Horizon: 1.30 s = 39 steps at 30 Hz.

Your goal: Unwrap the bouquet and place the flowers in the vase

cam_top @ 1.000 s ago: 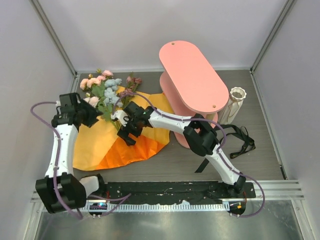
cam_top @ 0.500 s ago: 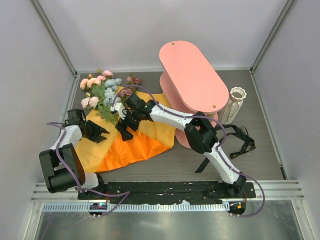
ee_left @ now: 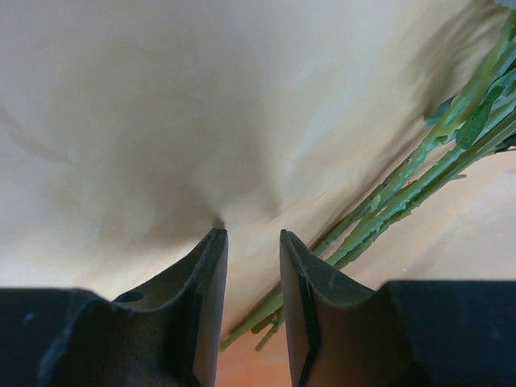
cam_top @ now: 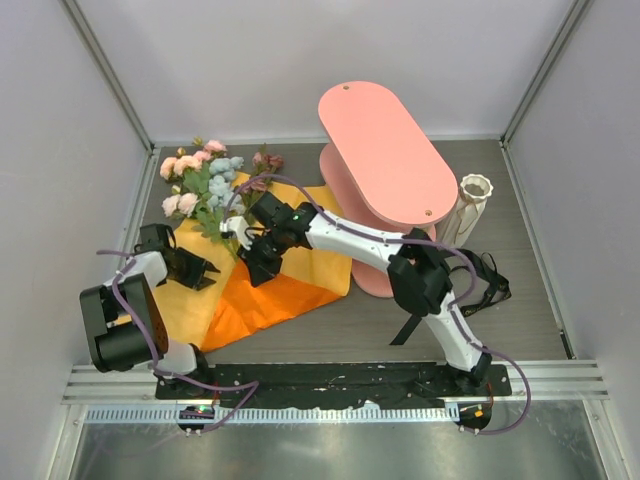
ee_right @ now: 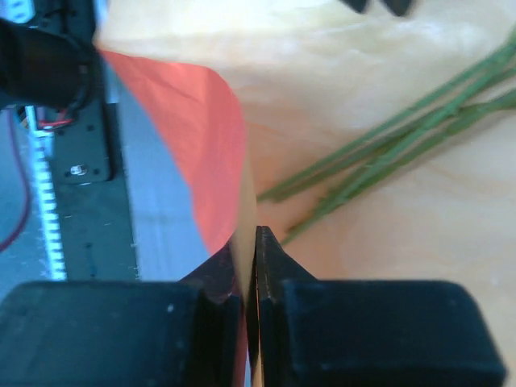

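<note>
Loosely unfolded, the orange paper (cam_top: 285, 298) lies spread under green-stemmed flowers (cam_top: 205, 185)

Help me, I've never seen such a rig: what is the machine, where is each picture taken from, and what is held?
Two robot arms are bolted to a table. The wide picture looks down from above; the two close-ups come from wrist cameras. On the table are opened orange paper with flowers on it, a pink shelf and a white vase. The right arm has its jaws shut on an edge of the paper. The left arm has its jaws apart, tips against the paper beside the stems.
</note>
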Tool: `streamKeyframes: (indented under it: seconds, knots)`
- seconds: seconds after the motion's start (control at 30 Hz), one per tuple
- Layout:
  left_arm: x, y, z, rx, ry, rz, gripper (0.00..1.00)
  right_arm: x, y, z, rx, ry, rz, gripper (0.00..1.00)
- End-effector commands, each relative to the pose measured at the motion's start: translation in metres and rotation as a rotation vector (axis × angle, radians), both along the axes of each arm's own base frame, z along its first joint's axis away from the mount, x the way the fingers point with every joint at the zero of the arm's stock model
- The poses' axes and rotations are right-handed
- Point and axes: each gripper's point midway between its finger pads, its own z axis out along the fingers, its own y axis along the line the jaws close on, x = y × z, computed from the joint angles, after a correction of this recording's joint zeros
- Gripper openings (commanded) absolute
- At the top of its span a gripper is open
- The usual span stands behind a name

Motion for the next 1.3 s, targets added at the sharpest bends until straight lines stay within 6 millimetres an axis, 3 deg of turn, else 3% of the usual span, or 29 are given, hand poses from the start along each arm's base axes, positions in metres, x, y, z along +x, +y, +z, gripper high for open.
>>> streamKeyframes:
  seconds: [0.0,0.07,0.1,0.13,0.2,0.23,0.3,0.33,0.4,0.47,0.5,0.6,0.7,0.77,0.83,0.93,1.03,1.07,1.1,1.13,1.17,1.23,1.27]
  knots:
    - [0.010,0.009,-0.010,0.014,-0.009,0.054,0.36,-0.046,-0.007,0.074,0.036,-0.120,0.021,0.10]
    - [0.010,0.009,-0.015,0.014,0.006,0.061,0.36,-0.061,-0.018,0.063,-0.019,-0.150,0.020,0.11]
    - [0.009,0.009,-0.017,0.013,0.009,0.062,0.36,-0.072,-0.020,0.073,-0.021,-0.200,0.017,0.13]
    - [0.008,0.009,-0.019,0.011,0.015,0.067,0.36,-0.082,-0.027,0.065,-0.049,-0.193,0.016,0.15]
    - [0.008,0.010,-0.020,0.015,0.017,0.073,0.36,-0.107,-0.030,0.072,-0.035,-0.214,0.038,0.24]
    - [0.007,0.009,-0.022,0.013,0.020,0.074,0.36,-0.120,-0.042,0.054,-0.075,-0.198,0.044,0.26]
    - [0.006,0.011,-0.022,0.021,0.023,0.075,0.36,-0.136,-0.049,0.058,-0.046,-0.199,0.035,0.37]
    - [0.006,0.011,-0.022,0.023,0.025,0.072,0.36,-0.154,-0.061,0.037,-0.086,-0.188,0.060,0.41]
    - [0.005,0.013,-0.021,0.032,0.025,0.076,0.36,-0.172,-0.072,0.024,-0.092,-0.164,0.070,0.50]
    - [0.007,0.013,-0.021,0.035,0.019,0.077,0.36,-0.182,-0.076,0.015,-0.083,-0.110,0.063,0.55]
    - [0.007,0.013,-0.020,0.033,0.019,0.076,0.36,-0.189,-0.088,0.000,-0.117,-0.081,0.070,0.57]
    - [0.007,0.015,-0.016,0.051,0.020,0.060,0.37,-0.205,-0.108,-0.014,-0.148,-0.024,0.082,0.64]
    - [0.011,0.014,-0.007,0.047,-0.016,0.043,0.41,-0.202,-0.113,-0.008,-0.121,-0.046,0.064,0.72]
    - [0.015,0.009,0.000,0.031,-0.054,0.022,0.45,-0.197,-0.110,0.017,-0.070,-0.050,0.052,0.75]
    - [0.021,0.002,0.011,-0.003,-0.114,-0.014,0.51,-0.188,-0.096,0.057,0.027,-0.060,0.016,0.78]
    - [0.028,-0.006,0.035,-0.023,-0.226,-0.038,0.58,-0.152,-0.076,0.089,0.106,-0.117,-0.132,0.82]
    - [0.032,-0.008,0.062,0.000,-0.353,-0.057,0.60,-0.111,-0.054,0.085,0.082,-0.158,-0.293,0.81]
    - [0.033,-0.010,0.068,-0.003,-0.385,-0.071,0.60,-0.104,-0.048,0.063,0.018,-0.154,-0.331,0.76]
    - [0.038,-0.010,0.078,0.007,-0.428,-0.086,0.59,-0.095,-0.042,0.062,0.011,-0.159,-0.374,0.72]
    - [0.039,-0.010,0.084,0.016,-0.442,-0.095,0.56,-0.094,-0.038,0.055,0.001,-0.128,-0.405,0.67]
    - [0.046,-0.008,0.094,0.039,-0.464,-0.122,0.53,-0.094,-0.034,0.046,-0.011,-0.116,-0.412,0.53]
    - [0.047,-0.005,0.092,0.052,-0.422,-0.143,0.48,-0.097,-0.029,0.020,-0.038,-0.081,-0.426,0.42]
    - [0.056,-0.001,0.102,0.080,-0.436,-0.161,0.48,-0.099,-0.027,0.012,-0.044,-0.052,-0.441,0.41]
